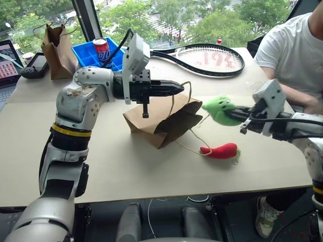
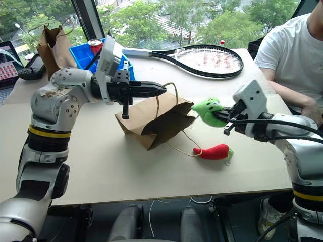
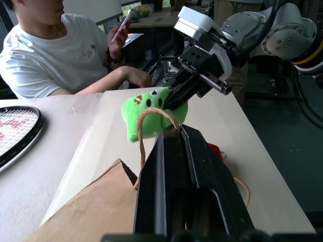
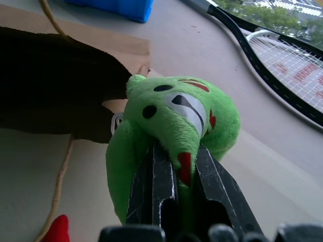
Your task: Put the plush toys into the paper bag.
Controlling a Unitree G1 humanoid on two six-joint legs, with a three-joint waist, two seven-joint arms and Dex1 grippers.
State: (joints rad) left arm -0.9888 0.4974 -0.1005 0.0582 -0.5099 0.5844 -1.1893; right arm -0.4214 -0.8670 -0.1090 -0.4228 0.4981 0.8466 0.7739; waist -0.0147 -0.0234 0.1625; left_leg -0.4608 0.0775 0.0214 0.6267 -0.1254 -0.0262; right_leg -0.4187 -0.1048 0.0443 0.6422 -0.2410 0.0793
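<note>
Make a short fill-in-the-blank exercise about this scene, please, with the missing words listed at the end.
1. The right gripper is shut on the ____ plush toy.
2. The left gripper is shut on a twine handle of the paper ____.
3. The red chili-pepper plush toy lies on the ____, outside the bag.
4. Behind the bag lies a tennis ____.

Missing words: green; bag; table; racket
</note>
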